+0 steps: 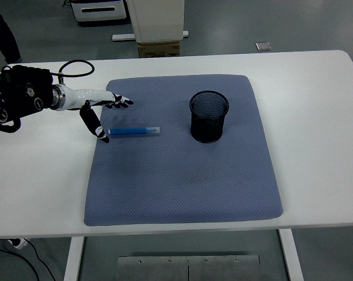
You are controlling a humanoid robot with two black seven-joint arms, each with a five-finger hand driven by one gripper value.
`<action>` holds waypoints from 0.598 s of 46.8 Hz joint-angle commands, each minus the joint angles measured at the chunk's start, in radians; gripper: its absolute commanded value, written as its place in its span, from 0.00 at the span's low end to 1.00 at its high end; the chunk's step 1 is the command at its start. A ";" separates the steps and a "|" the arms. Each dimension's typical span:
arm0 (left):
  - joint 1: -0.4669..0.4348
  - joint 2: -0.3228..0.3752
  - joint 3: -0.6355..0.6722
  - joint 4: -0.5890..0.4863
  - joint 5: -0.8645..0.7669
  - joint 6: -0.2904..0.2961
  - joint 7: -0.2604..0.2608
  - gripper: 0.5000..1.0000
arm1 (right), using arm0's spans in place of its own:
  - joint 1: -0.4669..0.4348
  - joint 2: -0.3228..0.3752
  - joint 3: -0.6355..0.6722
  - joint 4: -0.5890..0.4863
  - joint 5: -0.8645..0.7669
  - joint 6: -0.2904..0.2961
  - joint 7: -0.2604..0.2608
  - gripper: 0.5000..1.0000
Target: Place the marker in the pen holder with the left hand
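Left hand (103, 109): reaches in from the left edge, spread wide and holding nothing, poised over the left border of the mat.
Thumb (96, 126): points down toward the near side, tip just beside the marker's left end (touching or not, cannot tell).
Fingers (120, 101): stretched out toward the right, above the mat and beyond the marker.
Left arm (21, 99): black forearm with a looped cable, lying over the left part of the bench.
Marker (134, 131): blue, lying flat and nearly level across the mat's left half, pale end pointing right toward the holder; not gripped.
Pen holder (209, 116): black mesh cup, upright on the mat's far right half, well apart from the marker, mouth open (nothing seen inside).
Mat (182, 175): blue-grey padded sheet covering the middle of the bench, carrying both marker and holder.
Bench (316, 117): white top, near edge along the bottom.
Cardboard box (159, 48): on the floor beyond the far edge, under a white unit.
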 commanded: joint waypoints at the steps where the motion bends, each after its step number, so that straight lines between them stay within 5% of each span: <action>1: -0.021 -0.026 0.002 -0.004 0.004 0.000 0.000 1.00 | 0.000 0.000 0.000 0.000 -0.001 0.000 0.000 1.00; 28: -0.026 -0.074 0.000 -0.019 0.139 0.002 0.013 1.00 | 0.000 0.000 0.000 0.000 0.001 0.000 0.000 1.00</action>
